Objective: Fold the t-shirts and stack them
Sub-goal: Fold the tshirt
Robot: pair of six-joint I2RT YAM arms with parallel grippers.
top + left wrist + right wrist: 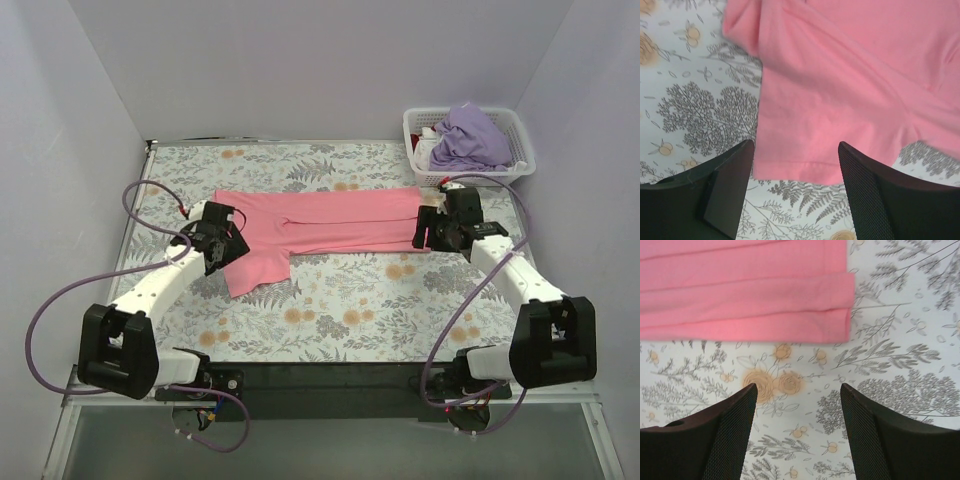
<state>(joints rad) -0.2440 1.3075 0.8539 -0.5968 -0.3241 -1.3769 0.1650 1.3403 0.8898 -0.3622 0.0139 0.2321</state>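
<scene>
Left gripper [795, 150] and right gripper [799, 390] both spread, pinching nothing — pink t-shirt [320, 222] folded lengthwise, flat on the bench [360, 310].
Likely slip: closing on the top layer only at the left end — fold skewed, sleeve trailing at the left end. Purple t-shirt [470, 135] heaped in basket [521, 150].

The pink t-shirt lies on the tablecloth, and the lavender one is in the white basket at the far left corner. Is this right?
No. The white basket with the lavender t-shirt stands at the far right corner; the top external view shows it.
</scene>
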